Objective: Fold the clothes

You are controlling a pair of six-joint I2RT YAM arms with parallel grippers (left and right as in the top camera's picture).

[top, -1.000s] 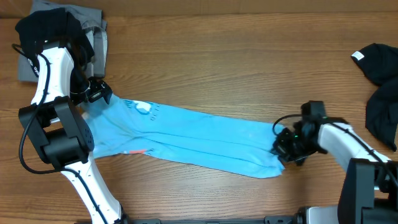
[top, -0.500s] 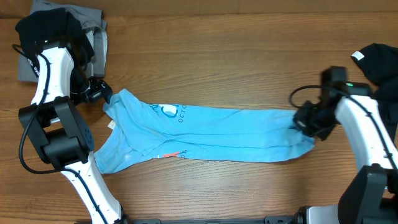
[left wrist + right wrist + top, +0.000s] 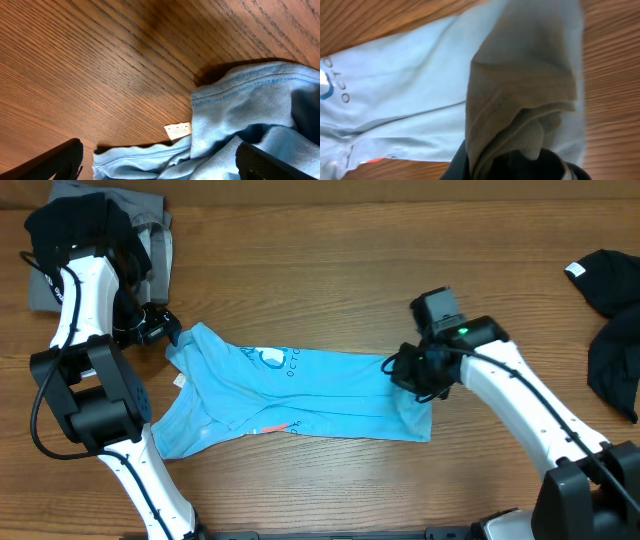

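wood table [image 3: 330, 270]: we see the light-blue t-shirt [image 3: 320, 395] laid across mid frame. black garment [image 3: 615, 310] at right edge, black-and-grey pile [image 3: 85, 225] upper left. right gripper [image 3: 411, 376] clamped on the t-shirt's bunched frame-right end; left gripper [image 3: 159, 329] jaws wide apart by its frame-left end, gripping nothing.

Seen from overhead, you have the T-shirt [image 3: 300, 395] stretched across the middle of the worktop [image 3: 350, 270], its long axis running from 9 o'clock to 3 o'clock. Your left pincer [image 3: 163, 330] sits just beside its 9 o'clock end. Your right pincer [image 3: 415, 375] is at the 3 o'clock end, where the cloth is gathered up and draped over it. A pile of garments [image 3: 90, 225] lies in the 10 o'clock corner, partly under your left arm [image 3: 75, 290]. A loose garment [image 3: 610, 300] lies at the 2 o'clock edge, well apart from the T-shirt.
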